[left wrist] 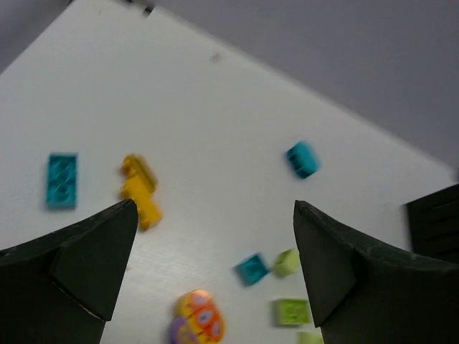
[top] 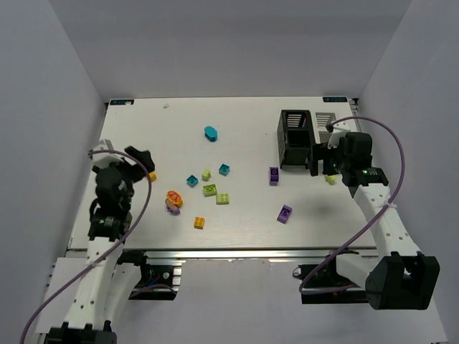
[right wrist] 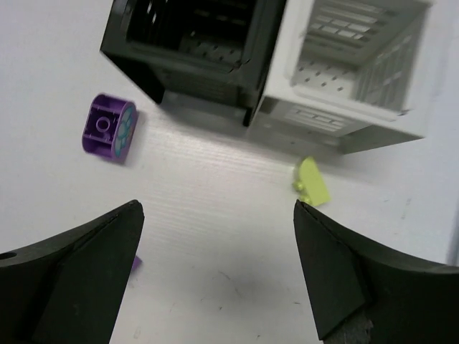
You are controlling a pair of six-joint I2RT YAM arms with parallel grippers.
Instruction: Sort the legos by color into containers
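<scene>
Legos lie scattered mid-table: teal bricks (top: pixel 210 133) (top: pixel 224 169) (top: pixel 192 180), lime bricks (top: pixel 209 190) (top: pixel 223 198), an orange one (top: pixel 199 223), an orange-and-purple rounded cluster (top: pixel 173 201), and purple bricks (top: pixel 274 175) (top: pixel 285 213). The black bin (top: pixel 295 140) joins the white tray (top: pixel 326 120) at the far right. My left gripper (top: pixel 140 159) is open and empty above a yellow brick (left wrist: pixel 140 191) and a teal brick (left wrist: pixel 62 180). My right gripper (top: pixel 323 166) is open and empty in front of the containers, beside a lime brick (right wrist: pixel 310 182).
The right wrist view shows the black bin (right wrist: pixel 193 43) and white tray (right wrist: pixel 351 64) lying with their openings towards the camera, and a purple rounded brick (right wrist: pixel 109 127) beside the bin. White walls enclose the table on three sides.
</scene>
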